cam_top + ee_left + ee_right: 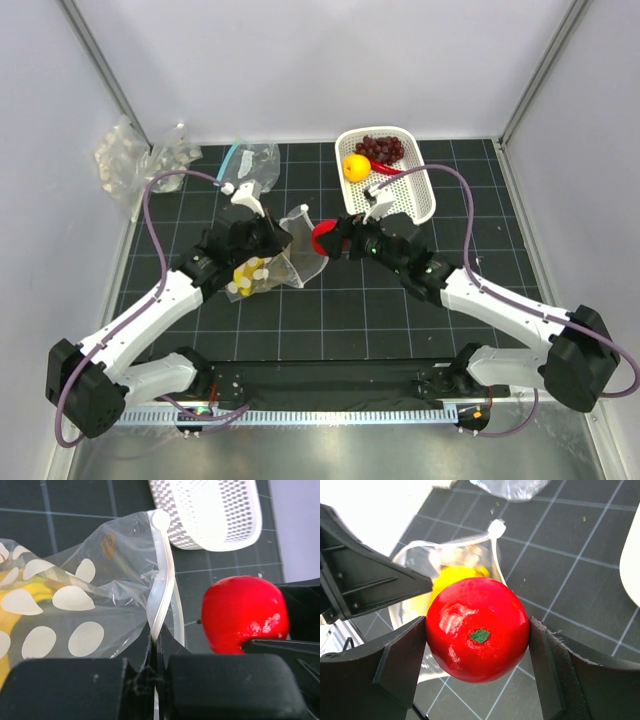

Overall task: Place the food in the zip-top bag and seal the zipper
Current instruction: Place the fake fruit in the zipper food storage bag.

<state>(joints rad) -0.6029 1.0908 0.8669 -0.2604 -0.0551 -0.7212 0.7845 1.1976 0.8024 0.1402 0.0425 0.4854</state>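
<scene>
1. The left pincer (156,655) is closed tight on the pale zipper (162,580) at the mouth of the zip-top bag (285,262), and holds that edge up off the bench (350,300).
2. The bag is clear, crinkled plastic printed with white dots. It sits left of the middle of the bench, and its mouth faces the right arm.
3. A yellow banana (455,575) lies inside the bag and shows through the plastic.
4. The right pincer (478,645) grips the round red fruit (242,612), with one finger pressed on each side and the jaws standing wide around it.
5. The red fruit hangs clear of the bench just beside the bag's mouth, outside it. I cannot tell whether it touches the rim.
6. The white basket (425,200) stands at the back of the bench, just right of the middle, behind the right pincer. It holds three pieces of food: the dark grape bunch (382,148), the round yellow fruit (356,167) and the thin red chili (385,168).
7. At the far left lie a clear bag with a teal strip (250,160) and, beyond it, some bumpy clear packs (125,155), all well apart from both pincers.
</scene>
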